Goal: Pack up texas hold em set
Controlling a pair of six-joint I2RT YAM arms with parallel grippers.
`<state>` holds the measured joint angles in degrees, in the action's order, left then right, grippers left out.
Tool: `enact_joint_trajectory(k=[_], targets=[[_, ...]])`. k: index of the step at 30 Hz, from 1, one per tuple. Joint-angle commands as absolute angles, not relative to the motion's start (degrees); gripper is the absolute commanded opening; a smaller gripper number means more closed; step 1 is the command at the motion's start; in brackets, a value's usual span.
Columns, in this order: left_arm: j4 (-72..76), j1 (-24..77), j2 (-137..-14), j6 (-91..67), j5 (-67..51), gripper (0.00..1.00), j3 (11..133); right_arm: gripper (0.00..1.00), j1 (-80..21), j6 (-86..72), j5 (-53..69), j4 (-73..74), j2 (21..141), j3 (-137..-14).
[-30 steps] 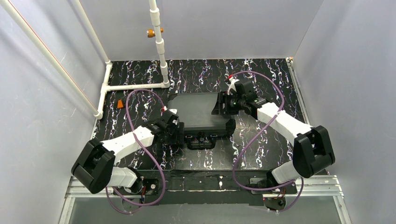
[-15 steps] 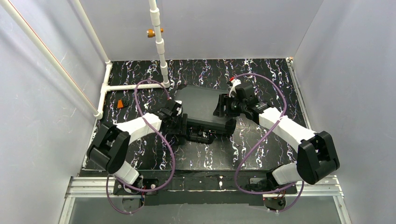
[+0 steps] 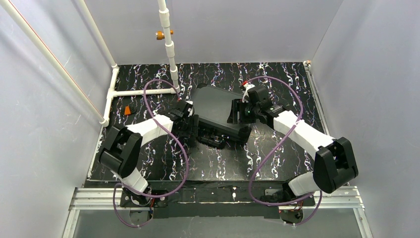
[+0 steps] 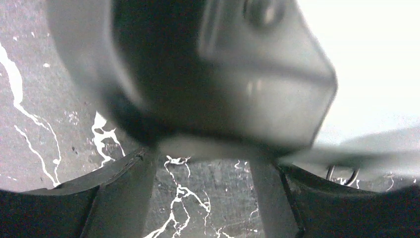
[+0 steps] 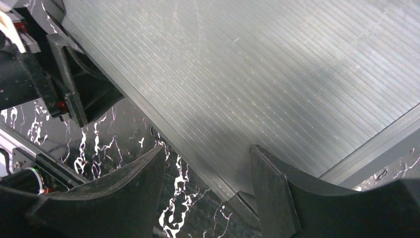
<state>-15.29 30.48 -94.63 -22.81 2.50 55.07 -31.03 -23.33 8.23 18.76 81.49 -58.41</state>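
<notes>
The texas hold em set is a black hard case (image 3: 215, 111), closed and lying skewed in the middle of the table, with its handle (image 3: 210, 141) at the front. No chips, cards or discs show. My left gripper (image 3: 190, 121) is open against the case's left front corner. In the left wrist view (image 4: 203, 193) that corner (image 4: 267, 74) is a blur just above the fingers. My right gripper (image 3: 236, 113) is open at the case's right edge. In the right wrist view (image 5: 208, 183) the ribbed lid (image 5: 257, 64) fills the frame, with its corner between the fingers.
A small orange block (image 3: 127, 110) lies at the left by the white PVC pipe frame (image 3: 143, 91). A vertical pipe (image 3: 170, 44) with a brass fitting stands at the back. Grey walls enclose the black marbled table (image 3: 277, 79).
The case has slid toward the back and turned a little. My left arm has swung toward the back and rightward with it. My right gripper has stayed at the case's right edge.
</notes>
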Motion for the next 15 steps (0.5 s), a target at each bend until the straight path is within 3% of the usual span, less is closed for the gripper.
enact_joint_trajectory(k=[1, 8, 15], targets=[[-14.95, 30.59, -86.13, -25.09, 1.81, 0.66, 50.81, 0.72, -31.82, -22.24, 8.97, 35.0, 84.56, -58.88], [-15.58, 30.72, -76.22, -28.48, 0.05, 0.66, 43.27, 0.72, -31.88, -22.41, 11.29, 33.78, 85.87, -65.53], [-11.87, 31.22, -71.72, -32.87, -5.44, 0.57, 38.75, 0.69, -32.46, -22.8, 13.91, 32.59, 90.17, -72.33]])
